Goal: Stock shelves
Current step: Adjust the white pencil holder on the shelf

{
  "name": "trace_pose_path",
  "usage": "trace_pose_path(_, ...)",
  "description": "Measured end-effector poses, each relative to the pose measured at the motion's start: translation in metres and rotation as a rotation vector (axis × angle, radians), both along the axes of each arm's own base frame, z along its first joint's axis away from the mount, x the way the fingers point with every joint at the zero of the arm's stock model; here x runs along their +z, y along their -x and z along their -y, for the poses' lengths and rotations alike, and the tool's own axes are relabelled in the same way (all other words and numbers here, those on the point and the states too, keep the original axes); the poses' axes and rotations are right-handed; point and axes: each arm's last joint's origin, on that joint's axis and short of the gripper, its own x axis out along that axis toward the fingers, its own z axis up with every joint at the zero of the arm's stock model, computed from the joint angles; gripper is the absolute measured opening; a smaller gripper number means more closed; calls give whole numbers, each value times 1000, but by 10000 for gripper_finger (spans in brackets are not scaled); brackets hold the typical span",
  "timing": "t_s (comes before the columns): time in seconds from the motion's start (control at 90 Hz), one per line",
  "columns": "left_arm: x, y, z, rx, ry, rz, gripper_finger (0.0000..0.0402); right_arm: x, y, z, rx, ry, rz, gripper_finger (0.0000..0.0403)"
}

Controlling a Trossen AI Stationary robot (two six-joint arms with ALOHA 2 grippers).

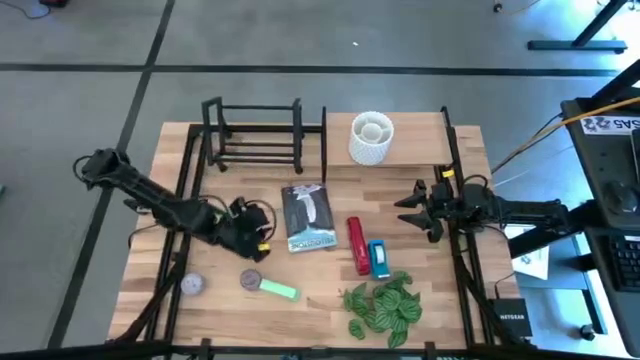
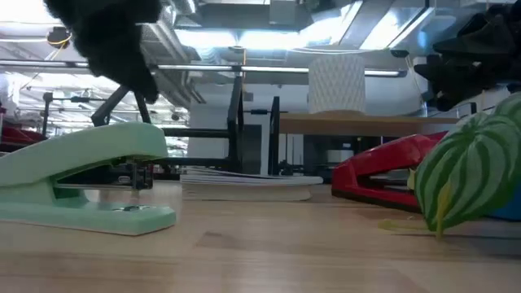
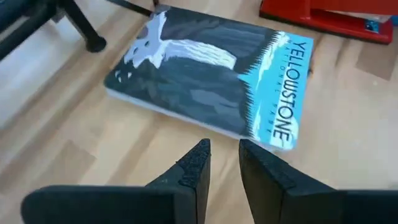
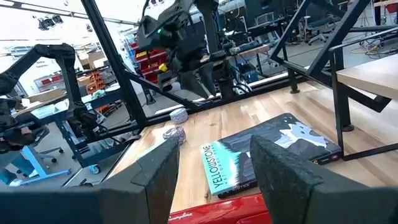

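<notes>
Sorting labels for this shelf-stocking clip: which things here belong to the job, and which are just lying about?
Job: black rack; wooden shelf; book, nearest the left gripper; right gripper, open.

Lying about: white vase, red stapler, blue stapler, green stapler, leaves.

The small black open-frame rack (image 1: pixel 254 135) of thin metal bars stands upright at the far left part of the tabletop (image 1: pixel 300 300), with nothing on its bars. Just beside it, to the right, the wider light-wood shelf board (image 1: pixel 420 150) sits raised between thin black metal uprights along the far edge. A white ribbed cup (image 1: pixel 371 137) stands upright on the board's left part.
</notes>
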Motion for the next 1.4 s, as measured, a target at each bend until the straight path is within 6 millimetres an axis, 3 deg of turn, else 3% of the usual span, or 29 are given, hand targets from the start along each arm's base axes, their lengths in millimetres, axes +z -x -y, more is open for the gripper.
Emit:
trace_pose_path(0.167, -10, 12, 13, 32, 41, 35, 67, 1, 0, 1, -27, -17, 4, 182)
trace_pose_path(0.344, -13, 18, 20, 46, 72, 58, 67, 9, 0, 3, -97, -203, 78, 182)
trace_pose_path(0.589, -12, 18, 21, 69, 24, 106, 67, 31, -2, -2, 101, -206, 278, 182)
trace_pose_path(0.822, -11, 17, 22, 57, 20, 111, 67, 34, -30, -8, 117, -107, 122, 182)
trace_pose_path(1.033, -11, 17, 21, 54, 17, 109, 67, 78, -69, -11, 141, -16, 7, 182)
trace_pose_path(1.244, -11, 17, 21, 53, 15, 108, 67, 129, -102, -16, 251, -88, 36, 182)
trace_pose_path(1.4, -11, 17, 21, 53, 14, 107, 67, 155, -127, -19, 320, -96, 10, 182)
